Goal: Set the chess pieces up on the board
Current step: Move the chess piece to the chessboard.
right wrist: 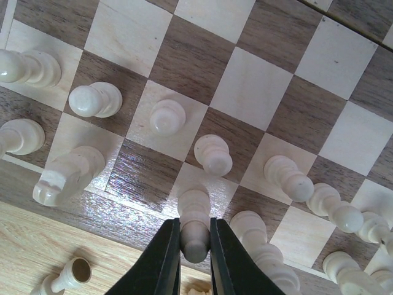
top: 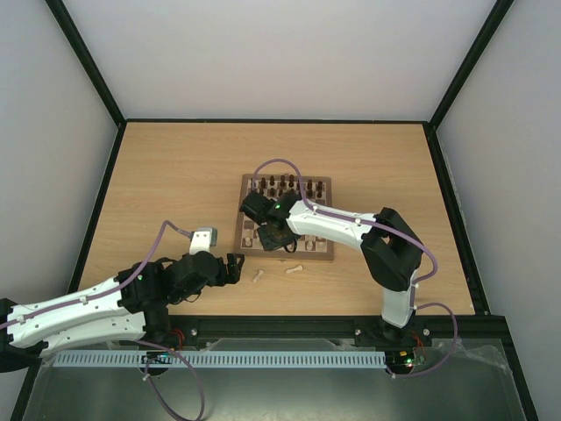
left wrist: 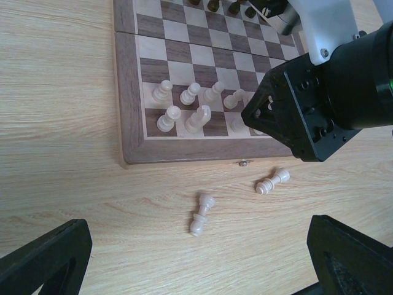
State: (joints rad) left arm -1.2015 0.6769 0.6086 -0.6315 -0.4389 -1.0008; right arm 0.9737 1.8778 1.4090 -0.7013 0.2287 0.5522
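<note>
Right gripper (right wrist: 195,249) clamped on small cream wooden chess piece (right wrist: 195,212) at edge of checked brown-and-tan wooden board (right wrist: 258,86); left gripper (left wrist: 196,261) fingers spread wide, two toppled cream pieces (left wrist: 201,215) just ahead.

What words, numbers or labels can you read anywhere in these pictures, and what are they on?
None readable. The board has no letters or numbers on its border, and the chess pieces, the table and the right claw show no label.

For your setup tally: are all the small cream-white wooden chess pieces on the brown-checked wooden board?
No, two cream-white pieces lie toppled on the light wooden table.
</note>
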